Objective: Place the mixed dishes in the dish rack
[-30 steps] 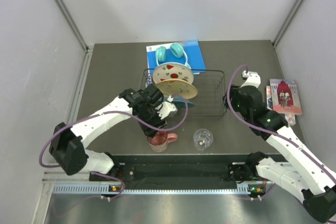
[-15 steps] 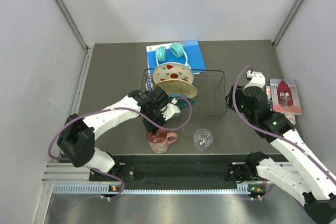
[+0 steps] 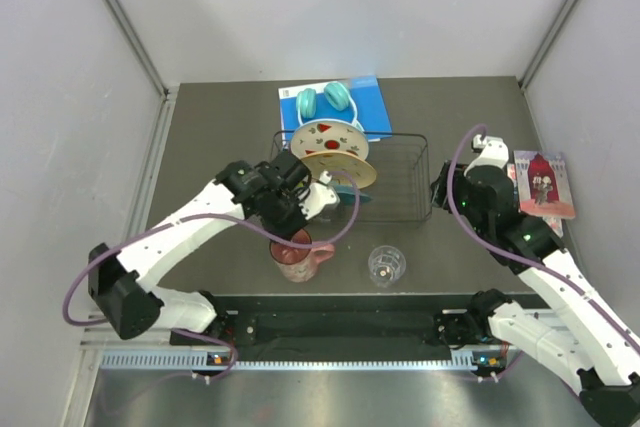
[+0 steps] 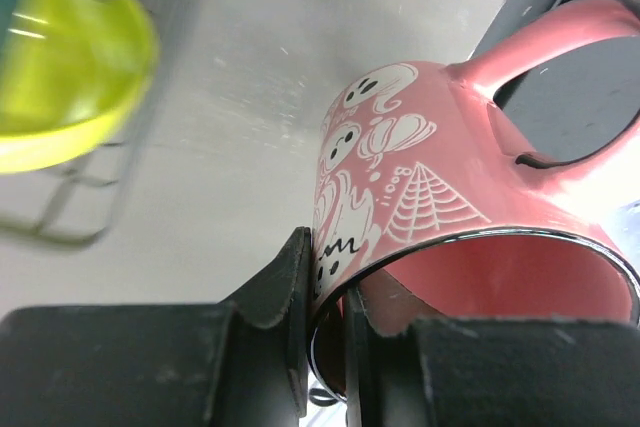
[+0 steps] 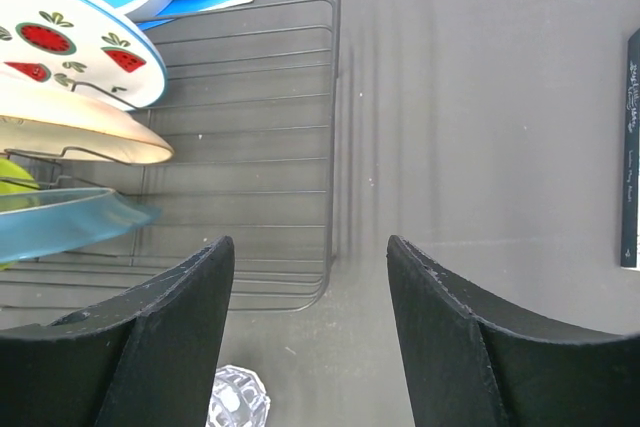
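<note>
Here, pink mug (image 4: pixel 420 162): white ghost, cobweb drawings, looped handle.

Glossy glazed pink mug (image 4: pixel 420 147) with white print, thin black wire dish rack (image 5: pixel 334 127), smooth clear glass (image 5: pixel 238 402), matt dark-grey table (image 5: pixel 480 97).

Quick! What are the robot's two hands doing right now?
Left tool: closed on the rim of the pink ceramic mug with white ghost drawings.
Right tool: open, holding nothing, near the black wire dish rack.
</note>
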Robot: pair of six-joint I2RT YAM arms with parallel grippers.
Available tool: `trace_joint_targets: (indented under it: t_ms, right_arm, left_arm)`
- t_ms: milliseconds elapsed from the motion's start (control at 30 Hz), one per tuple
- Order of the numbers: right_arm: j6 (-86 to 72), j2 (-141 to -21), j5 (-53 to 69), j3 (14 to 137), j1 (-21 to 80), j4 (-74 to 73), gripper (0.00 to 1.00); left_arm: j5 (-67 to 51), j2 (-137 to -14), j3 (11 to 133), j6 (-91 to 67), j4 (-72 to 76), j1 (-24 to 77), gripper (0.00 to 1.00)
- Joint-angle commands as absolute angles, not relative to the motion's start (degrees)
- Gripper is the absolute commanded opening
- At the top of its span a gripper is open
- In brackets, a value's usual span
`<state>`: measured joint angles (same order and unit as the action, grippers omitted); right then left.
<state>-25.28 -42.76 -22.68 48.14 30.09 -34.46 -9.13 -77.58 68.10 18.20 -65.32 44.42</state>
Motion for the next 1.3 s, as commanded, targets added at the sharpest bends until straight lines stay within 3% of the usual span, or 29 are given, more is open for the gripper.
trace_joint_targets:
  t_ms: [0,200,300,367,567,667,800,900,1267]
  right_arm:
    - [-25.75,-42.63,-21.19,53.16,29.79,-34.72,0.63]
    - [-27.86,-42.71,-17.50,57.03,29.79,-34.63,0.64]
    - [-29.79,-43.06,-11.36,59.05,29.79,-32.80,0.67]
    - [-31.89,-43.59,-2.67,59.85,29.79,-30.33,0.70]
    - [-43.56,-49.83,23.79,60.21,29.79,-16.02,0.73]
    - [-52.16,-53.25,34.78,56.53,29.71,-3.91,0.75]
    - [-67.03,-57.47,43.75,48.97,29.79,24.61,0.79]
    - [-75.84,-61.08,48.42,47.72,29.79,38.36,0.82]
    - [-81.12,-69.52,56.68,49.04,29.79,47.36,0.79]
  left_arm:
    - [-11.42,-71.81,80.48,20.12,-72.84,44.56,0.00]
    - [-11.52,-70.40,92.08,22.94,-75.24,44.56,0.00]
    - [-5.82,-68.47,96.05,23.47,-69.90,44.56,0.00]
    - [4.28,-64.98,96.07,24.60,-58.70,44.56,0.00]
    - [17.03,-54.24,77.54,44.89,-19.77,45.00,0.00]
    - [14.78,-52.83,69.73,55.43,-8.04,45.44,0.00]
    - [11.09,-53.09,64.26,69.04,8.75,47.63,0.00]
    - [8.27,-52.65,61.18,76.52,13.00,50.70,0.00]
    - [9.05,-50.71,55.11,88.68,20.38,60.55,0.00]
